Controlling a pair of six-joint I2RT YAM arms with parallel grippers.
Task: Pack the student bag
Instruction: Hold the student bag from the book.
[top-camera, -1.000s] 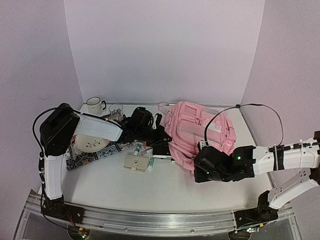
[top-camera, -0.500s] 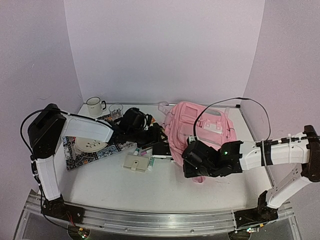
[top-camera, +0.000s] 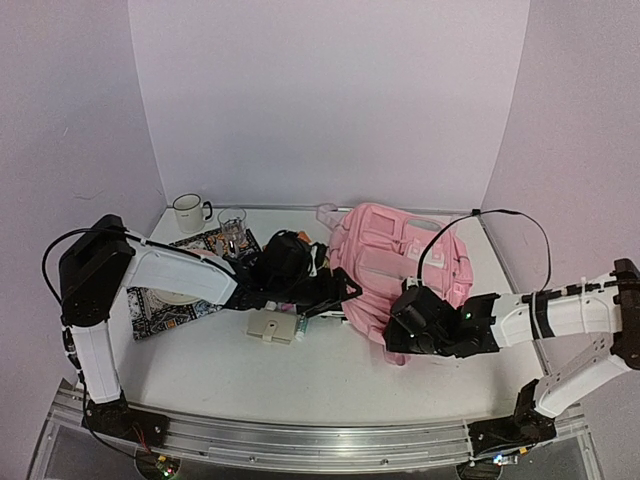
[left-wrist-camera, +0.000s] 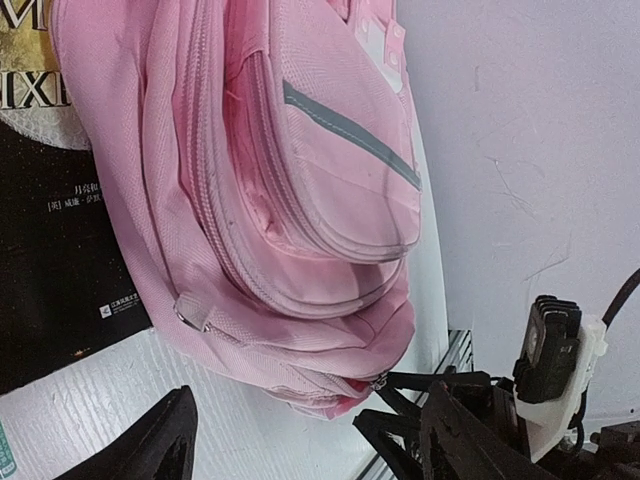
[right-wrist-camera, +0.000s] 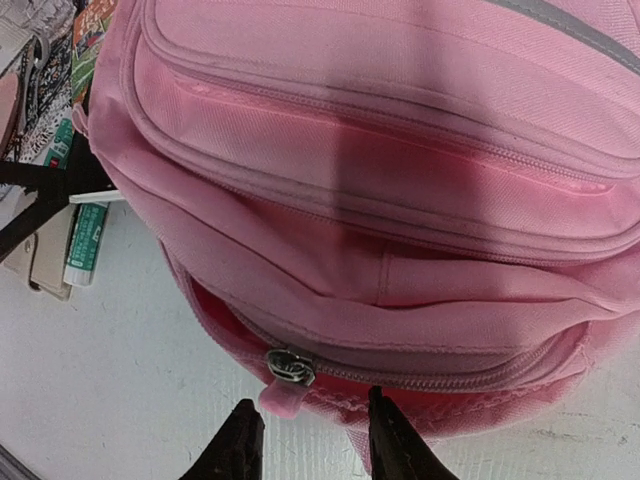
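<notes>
Right gripper (right-wrist-camera: 308, 440), jaws spread, hangs just short of the zip pull (right-wrist-camera: 285, 372) on the student bag (right-wrist-camera: 400, 200); best to centre on that tab before pinching. Left gripper (left-wrist-camera: 290, 455) gapes too, bag lying just ahead.

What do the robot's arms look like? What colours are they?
Both arms are white tubes with chunky black joints. The left arm and the right arm each trail a thin black cable that loops in the air. The right one has a tiny green light near its wrist. The jaws are black and pointed, like little claws.
</notes>
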